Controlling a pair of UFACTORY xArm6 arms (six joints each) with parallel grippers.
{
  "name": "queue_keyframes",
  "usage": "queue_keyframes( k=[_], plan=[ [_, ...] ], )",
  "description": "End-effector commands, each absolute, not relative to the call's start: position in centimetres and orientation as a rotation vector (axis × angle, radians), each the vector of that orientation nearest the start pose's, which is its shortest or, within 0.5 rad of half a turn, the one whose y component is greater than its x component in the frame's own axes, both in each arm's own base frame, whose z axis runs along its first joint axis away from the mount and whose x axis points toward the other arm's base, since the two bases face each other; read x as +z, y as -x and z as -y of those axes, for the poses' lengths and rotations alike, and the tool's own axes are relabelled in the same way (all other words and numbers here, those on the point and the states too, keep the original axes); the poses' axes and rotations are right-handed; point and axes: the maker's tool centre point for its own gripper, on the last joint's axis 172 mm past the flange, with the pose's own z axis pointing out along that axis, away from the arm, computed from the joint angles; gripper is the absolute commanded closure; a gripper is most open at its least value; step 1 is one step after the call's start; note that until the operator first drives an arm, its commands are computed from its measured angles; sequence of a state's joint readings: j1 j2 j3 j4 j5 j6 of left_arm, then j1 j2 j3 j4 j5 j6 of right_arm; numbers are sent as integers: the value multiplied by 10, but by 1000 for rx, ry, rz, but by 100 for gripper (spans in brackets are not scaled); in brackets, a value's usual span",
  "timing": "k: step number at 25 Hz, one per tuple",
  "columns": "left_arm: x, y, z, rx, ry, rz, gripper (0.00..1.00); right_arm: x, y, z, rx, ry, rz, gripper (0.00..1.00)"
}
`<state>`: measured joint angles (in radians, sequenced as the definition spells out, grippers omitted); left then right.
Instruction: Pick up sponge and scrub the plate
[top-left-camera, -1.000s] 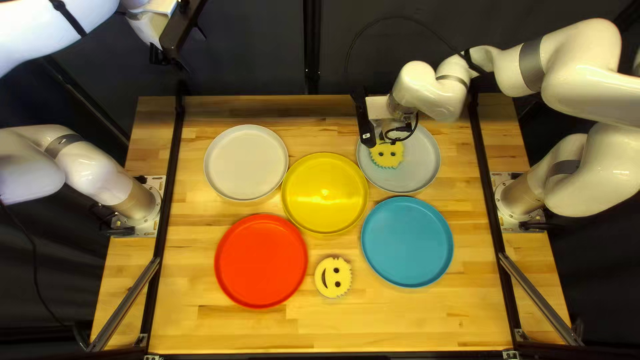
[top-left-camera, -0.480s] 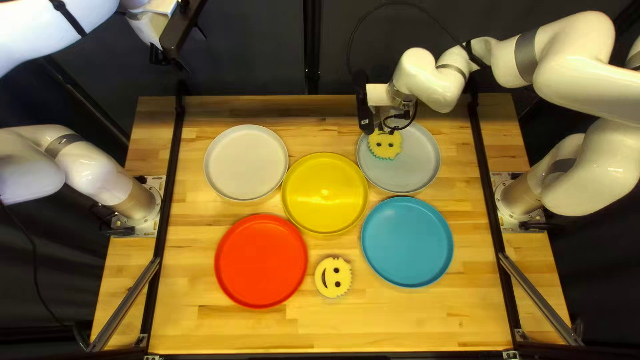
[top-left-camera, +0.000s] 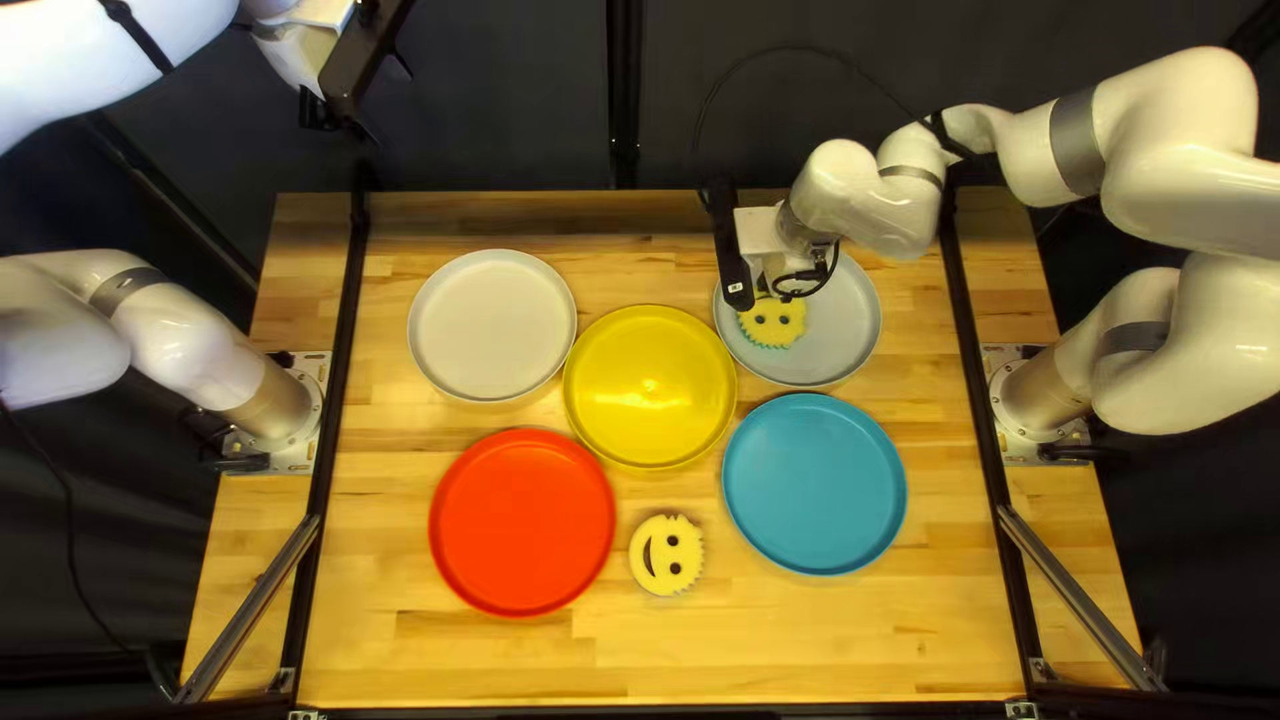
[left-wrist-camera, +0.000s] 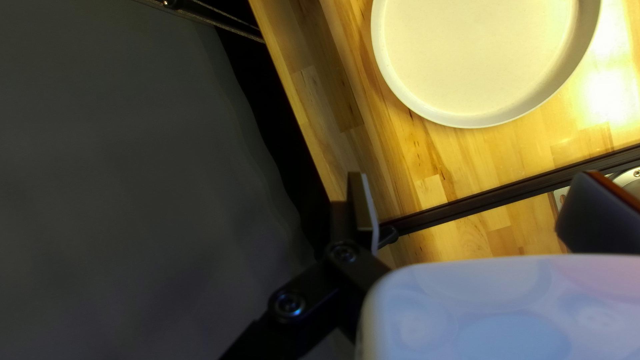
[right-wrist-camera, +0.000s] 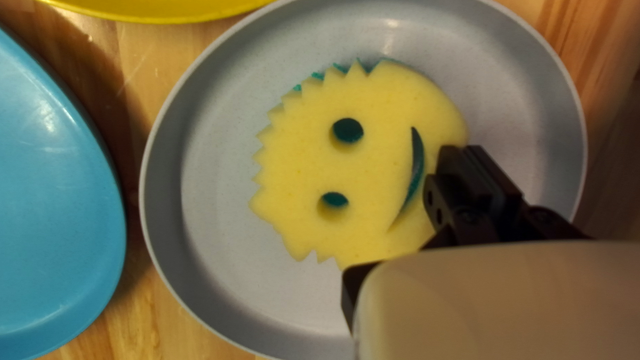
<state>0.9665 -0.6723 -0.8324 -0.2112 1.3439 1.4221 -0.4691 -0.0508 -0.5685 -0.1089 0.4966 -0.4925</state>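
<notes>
Sponge: sitting over far-right grey plate, pickup done
Right gripper: clamping sponge
Left gripper: standing open
Scrub: probably running, unfinished

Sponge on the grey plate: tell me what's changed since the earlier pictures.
The sponge, gripped by the right claw, slid across the grey plate toward the table's far edge, then back toward the near edge, slightly past where it began. Nothing was newly gripped or released. The loose sponge, white plate, yellow plate, red plate and blue plate stayed put.
</notes>
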Motion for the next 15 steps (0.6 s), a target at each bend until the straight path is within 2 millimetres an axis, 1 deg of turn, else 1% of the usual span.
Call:
queue_keyframes(
  k=[1, 4, 7, 10, 12, 15],
  plan=[
    [330, -230, -242, -388, 2977, -642, 0, 66, -358, 209, -153, 3245, 178, 100],
    [330, -230, -242, -388, 2977, -642, 0, 69, -356, 221, -165, 3249, 168, 100],
    [330, -230, -242, -388, 2977, -642, 0, 70, -354, 223, -179, 3252, 168, 100],
    [330, -230, -242, -388, 2977, -642, 0, 71, -352, 208, -199, 3254, 187, 100],
    [330, -230, -242, -388, 2977, -642, 0, 70, -349, 192, -206, 3257, 205, 100],
    [330, -230, -242, -388, 2977, -642, 0, 69, -346, 175, -206, 3261, 228, 100]
  ],
)
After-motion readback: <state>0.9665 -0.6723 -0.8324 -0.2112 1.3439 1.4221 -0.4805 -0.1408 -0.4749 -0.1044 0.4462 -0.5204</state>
